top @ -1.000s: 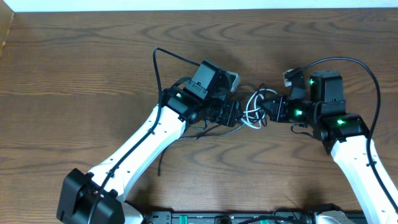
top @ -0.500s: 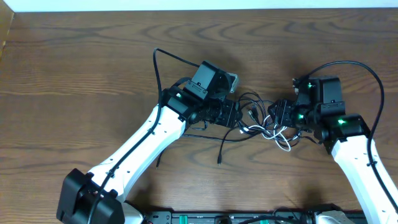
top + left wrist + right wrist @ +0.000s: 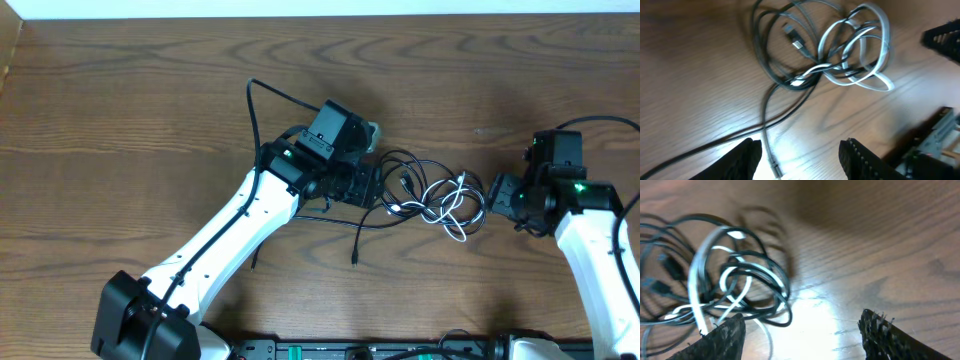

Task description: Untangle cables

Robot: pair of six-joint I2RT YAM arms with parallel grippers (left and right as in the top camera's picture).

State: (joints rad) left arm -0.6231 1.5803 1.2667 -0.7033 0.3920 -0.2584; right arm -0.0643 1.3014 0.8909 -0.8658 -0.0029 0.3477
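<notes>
Cables [image 3: 432,195]: a tangle of black cords plus one white cord [image 3: 458,225]. Table [image 3: 120,110] around the tangle: brown, dark wavy wood grain. Left arm [image 3: 232,232], left of the tangle: white shell, black joints, green light. Right arm [image 3: 598,265], right of the tangle: same white and black, green light [image 3: 578,187]. Right gripper [image 3: 799,330]: black fingers [image 3: 880,335], rough-textured.
</notes>
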